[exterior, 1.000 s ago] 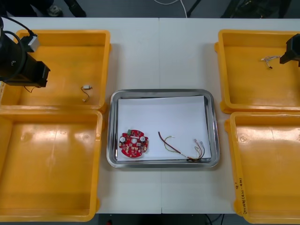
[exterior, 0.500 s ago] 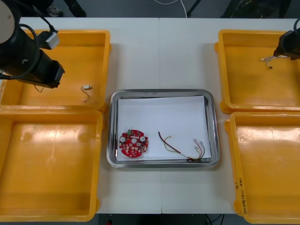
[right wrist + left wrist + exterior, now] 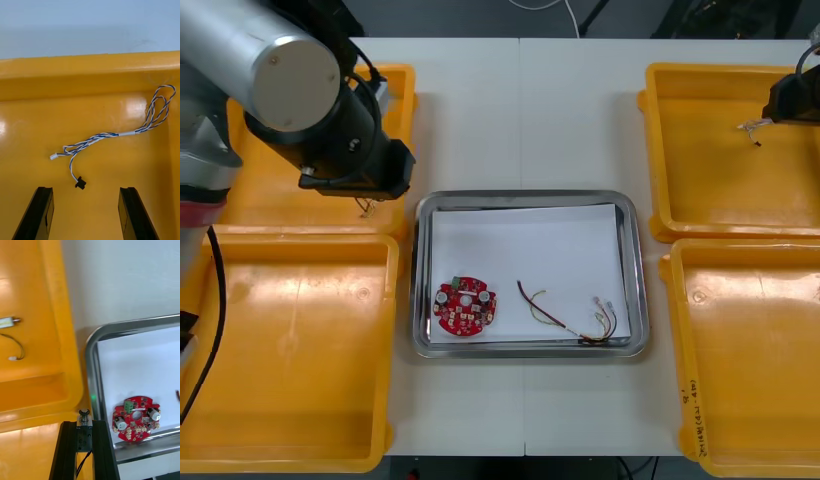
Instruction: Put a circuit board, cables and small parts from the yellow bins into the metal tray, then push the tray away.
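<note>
Metal tray sits mid-table; the circuit board lies in its near-left corner, a red and yellow cable near-right; the left gripper, pinching a small metal part, hangs over the far-left bin's near-right corner, beside the tray; the right gripper, jaws spread, hovers over a blue and white cable in the far-right bin.

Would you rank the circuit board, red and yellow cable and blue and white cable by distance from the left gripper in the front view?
From the left gripper:
1. Circuit board, tray's left.
2. Red and yellow cable, tray's right.
3. Blue and white cable, far right bin.
</note>
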Available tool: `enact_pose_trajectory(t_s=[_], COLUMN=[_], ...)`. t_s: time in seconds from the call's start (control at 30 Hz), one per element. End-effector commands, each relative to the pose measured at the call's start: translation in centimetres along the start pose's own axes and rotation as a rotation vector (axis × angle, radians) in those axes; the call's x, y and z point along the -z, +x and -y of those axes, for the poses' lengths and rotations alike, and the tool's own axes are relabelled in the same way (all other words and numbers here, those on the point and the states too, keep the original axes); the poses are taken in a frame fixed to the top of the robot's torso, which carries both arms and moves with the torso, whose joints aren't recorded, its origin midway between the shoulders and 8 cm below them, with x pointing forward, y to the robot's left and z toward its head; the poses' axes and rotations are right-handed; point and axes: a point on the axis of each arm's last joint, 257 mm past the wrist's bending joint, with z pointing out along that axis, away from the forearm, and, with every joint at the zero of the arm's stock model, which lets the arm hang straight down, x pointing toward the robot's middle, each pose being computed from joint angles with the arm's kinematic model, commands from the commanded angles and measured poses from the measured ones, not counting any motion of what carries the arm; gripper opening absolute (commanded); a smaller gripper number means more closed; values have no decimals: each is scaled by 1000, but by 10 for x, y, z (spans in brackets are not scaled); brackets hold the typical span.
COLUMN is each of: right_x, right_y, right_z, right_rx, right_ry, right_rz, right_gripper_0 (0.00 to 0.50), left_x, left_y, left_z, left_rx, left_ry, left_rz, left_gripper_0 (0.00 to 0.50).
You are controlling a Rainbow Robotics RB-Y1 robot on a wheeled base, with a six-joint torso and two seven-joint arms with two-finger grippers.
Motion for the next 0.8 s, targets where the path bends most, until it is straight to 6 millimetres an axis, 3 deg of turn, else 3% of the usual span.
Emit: enact_pose_trajectory(t_s=[0.03,0.3,0.57,0.8], right_x=[3,-15,-21,-27], right_y=[-35,-31,-26,-16], right_z=[-26,-30,-26,-20], right_rx=[32,40,68,78], right_ry=[-19,-11,1,10], right_rz=[85,125,141,127], right_gripper_0=[500,500,500,500], left_x=[3,-23,-51,-77], left_y=[-17,-4,9,7], left_z=[54,83,91,92], left_rx=[-3,-22,-49,-49], left_ry=[33,36,20,18], left_rz=[94,100,86,98], left_gripper_0=[0,0,0,0])
